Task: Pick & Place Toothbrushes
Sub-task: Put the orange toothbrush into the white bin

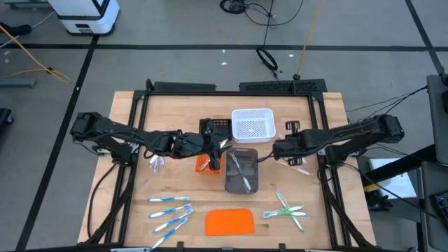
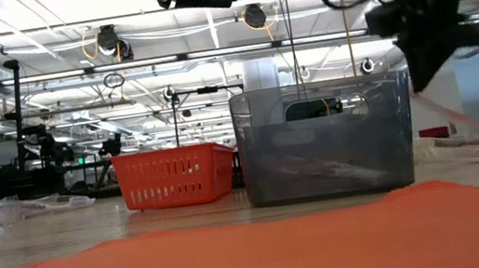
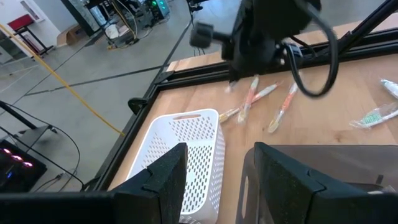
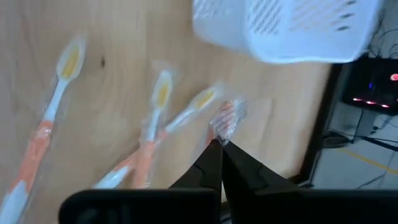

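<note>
While the right gripper (image 4: 219, 144) jaws pinch an orange toothbrush (image 4: 225, 118), its handle is hidden.

Bright even overhead light, soft shadows, wrist views blurred

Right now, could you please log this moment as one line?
right pincer: shut on orange toothbrush | left pincer: open, left of white basket
</note>
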